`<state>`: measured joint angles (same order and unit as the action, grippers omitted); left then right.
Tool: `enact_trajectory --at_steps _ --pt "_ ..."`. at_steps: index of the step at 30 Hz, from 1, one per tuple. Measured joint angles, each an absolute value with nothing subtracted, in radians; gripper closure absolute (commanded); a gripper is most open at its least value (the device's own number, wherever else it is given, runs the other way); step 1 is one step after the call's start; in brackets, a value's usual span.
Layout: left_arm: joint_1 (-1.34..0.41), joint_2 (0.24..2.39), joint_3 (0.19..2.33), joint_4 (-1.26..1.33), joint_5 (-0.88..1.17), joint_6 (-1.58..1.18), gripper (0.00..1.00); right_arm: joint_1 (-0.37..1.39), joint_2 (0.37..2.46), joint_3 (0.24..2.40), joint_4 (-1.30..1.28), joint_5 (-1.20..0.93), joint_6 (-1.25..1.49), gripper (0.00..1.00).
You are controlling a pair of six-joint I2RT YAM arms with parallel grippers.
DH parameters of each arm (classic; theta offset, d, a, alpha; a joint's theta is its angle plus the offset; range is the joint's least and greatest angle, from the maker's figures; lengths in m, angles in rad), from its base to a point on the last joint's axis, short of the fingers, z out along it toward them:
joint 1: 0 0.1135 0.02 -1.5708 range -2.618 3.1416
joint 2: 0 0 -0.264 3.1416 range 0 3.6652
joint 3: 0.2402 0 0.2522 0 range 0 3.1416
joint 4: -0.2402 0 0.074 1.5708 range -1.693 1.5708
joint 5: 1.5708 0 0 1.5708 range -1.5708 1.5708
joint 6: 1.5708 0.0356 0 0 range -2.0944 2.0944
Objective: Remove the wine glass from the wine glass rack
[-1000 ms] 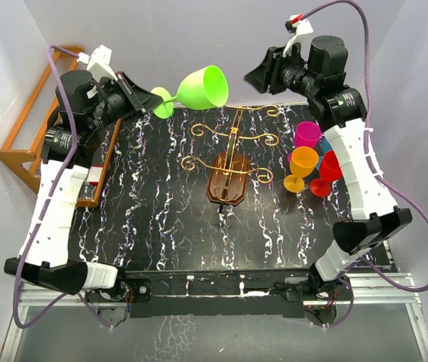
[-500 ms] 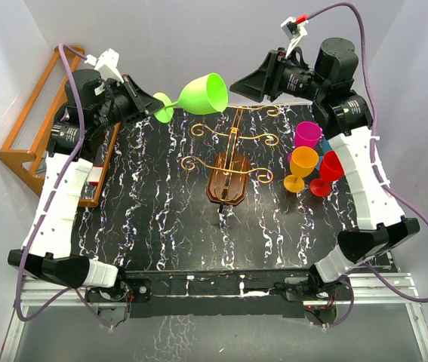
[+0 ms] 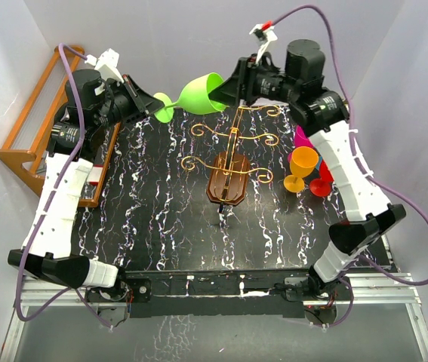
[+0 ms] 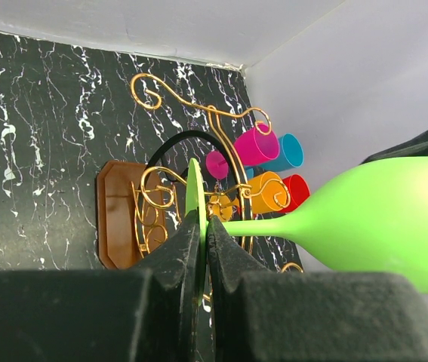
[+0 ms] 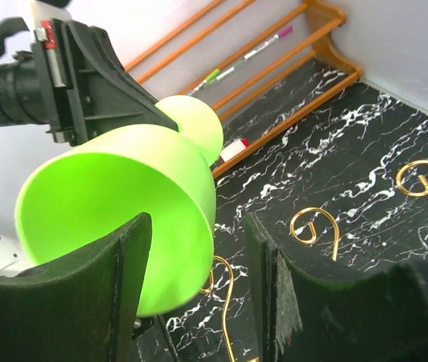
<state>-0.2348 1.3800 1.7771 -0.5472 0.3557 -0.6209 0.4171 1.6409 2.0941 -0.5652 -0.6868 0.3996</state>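
Wine glass (image 3: 202, 94), lime green, lies sideways in the air over the table's (image 3: 153, 219) far edge, its foot (image 4: 195, 192) pinched tight in my left gripper (image 3: 152, 103), its bowl's rim between my right gripper's (image 3: 225, 90) half-open fingers (image 5: 85, 294), clear of the gold wire rack (image 3: 232, 162) standing mid-table.

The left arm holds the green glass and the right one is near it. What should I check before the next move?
1. Left gripper shut on wine glass foot: ok.
2. Right gripper open: ok.
3. Bowl sits between right fingers: no, only its rim does.
4. Glass clear of wine glass rack: ok.
5. Coloured glasses stand apart at the right: ok.
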Motion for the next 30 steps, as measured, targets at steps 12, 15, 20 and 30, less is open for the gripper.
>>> enact_trajectory --at_steps 12,15,20,30 --pt "-0.233 1.38 1.774 -0.566 0.302 -0.631 0.03 0.496 1.668 2.07 -0.669 -0.341 0.369 0.92" --pt "-0.233 1.38 1.765 -0.581 0.265 -0.645 0.03 0.495 1.6 2.006 -0.673 -0.15 0.367 0.92" --pt "-0.232 1.38 1.732 -0.569 0.211 -0.682 0.03 0.453 1.432 1.914 -0.696 0.243 0.365 0.92" --pt "-0.232 1.449 1.722 -0.525 0.179 -0.75 0.03 0.336 1.161 1.874 -1.065 0.742 0.505 0.92"
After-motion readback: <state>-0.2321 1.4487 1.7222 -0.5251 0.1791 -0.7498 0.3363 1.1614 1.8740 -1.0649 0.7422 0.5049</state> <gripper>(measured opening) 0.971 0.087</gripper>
